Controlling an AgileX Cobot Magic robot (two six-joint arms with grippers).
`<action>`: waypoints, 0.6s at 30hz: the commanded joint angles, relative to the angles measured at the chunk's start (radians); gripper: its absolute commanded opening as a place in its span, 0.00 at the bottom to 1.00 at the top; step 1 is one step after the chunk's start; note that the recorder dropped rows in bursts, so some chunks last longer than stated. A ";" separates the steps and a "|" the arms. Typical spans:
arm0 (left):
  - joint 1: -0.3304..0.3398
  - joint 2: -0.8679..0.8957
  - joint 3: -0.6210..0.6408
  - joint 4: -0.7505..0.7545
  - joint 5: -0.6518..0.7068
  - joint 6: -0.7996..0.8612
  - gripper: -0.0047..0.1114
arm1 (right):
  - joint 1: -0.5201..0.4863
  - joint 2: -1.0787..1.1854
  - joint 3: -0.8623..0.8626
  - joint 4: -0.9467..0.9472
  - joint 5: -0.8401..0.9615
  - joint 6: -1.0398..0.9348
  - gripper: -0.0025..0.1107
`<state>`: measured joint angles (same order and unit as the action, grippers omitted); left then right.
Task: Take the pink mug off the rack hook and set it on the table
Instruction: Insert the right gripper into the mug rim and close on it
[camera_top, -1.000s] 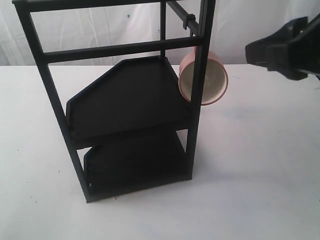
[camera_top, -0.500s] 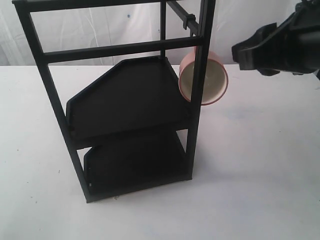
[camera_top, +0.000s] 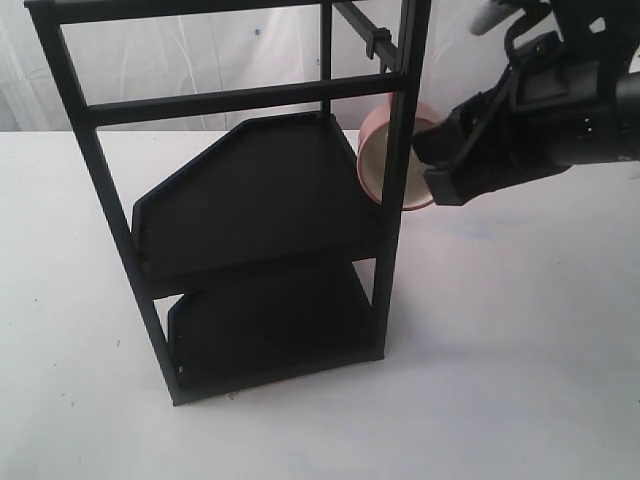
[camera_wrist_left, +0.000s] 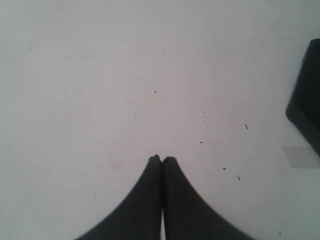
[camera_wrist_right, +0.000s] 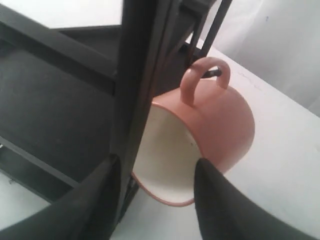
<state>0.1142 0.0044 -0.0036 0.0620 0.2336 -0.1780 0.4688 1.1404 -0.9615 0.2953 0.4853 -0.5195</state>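
I am holding my right pincer (camera_wrist_right: 156, 162) wide at the pink mug (camera_wrist_right: 225, 125) rim, minding the rack post (camera_wrist_right: 140, 75) alongside, meaning to slide its handle (camera_wrist_right: 189, 87) off the rack hook (camera_wrist_right: 214, 73).

- You have a tall black rack (camera_top: 230, 98) standing upright, an open frame of thin posts and crossbars.
- Its upper shelf (camera_top: 255, 195) is a flat black tray with a raised lip and one cut corner.
- The lower shelf (camera_top: 270, 320) sits directly beneath it, in the same shape and mostly in shadow.
- Behind the rack you see a wrinkled white backdrop (camera_top: 200, 55).
- Your left wrist view shows a pale rectangular patch (camera_wrist_left: 300, 156) lying flat just beside the rack's dark corner, with small dark specks (camera_wrist_left: 155, 92) scattered nearby.
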 joint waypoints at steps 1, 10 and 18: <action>-0.007 -0.004 0.004 0.000 0.000 -0.001 0.04 | 0.004 0.027 -0.003 -0.020 -0.027 -0.009 0.41; -0.007 -0.004 0.004 0.000 0.000 -0.001 0.04 | 0.004 0.080 -0.003 -0.071 -0.055 -0.009 0.41; -0.007 -0.004 0.004 0.000 0.000 -0.001 0.04 | 0.004 0.100 -0.003 -0.071 -0.088 -0.009 0.41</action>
<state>0.1142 0.0044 -0.0036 0.0620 0.2336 -0.1780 0.4704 1.2378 -0.9615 0.2291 0.4152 -0.5195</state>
